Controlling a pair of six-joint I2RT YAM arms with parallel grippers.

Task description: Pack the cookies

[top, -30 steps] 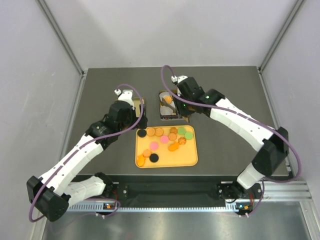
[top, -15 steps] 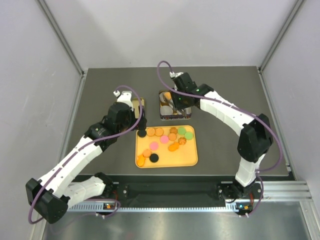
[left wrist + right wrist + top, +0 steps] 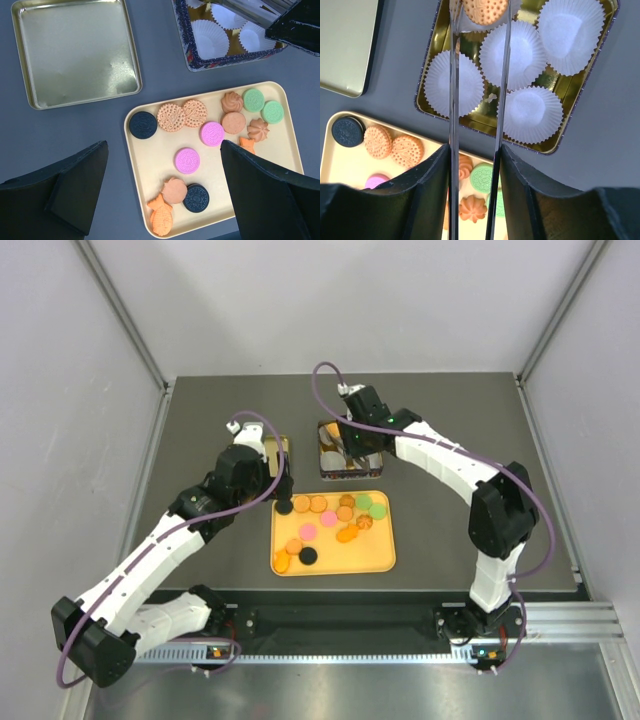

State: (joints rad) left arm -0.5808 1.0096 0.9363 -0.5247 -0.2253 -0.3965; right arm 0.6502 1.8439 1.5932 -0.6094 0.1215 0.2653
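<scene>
The right hand (image 3: 481,12) pinches one orange cookie (image 3: 487,10) at its tips, right over a paper cup (image 3: 467,27) in the tin (image 3: 547,77). The left hand (image 3: 164,165) is spread wide and holds nothing. The other cookies (image 3: 212,133) lie just below it.

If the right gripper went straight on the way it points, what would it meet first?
The right gripper, pinching an orange cookie, points into the tin. The cookie would probably land first on the white paper cup beneath it, though depth is unclear.
</scene>
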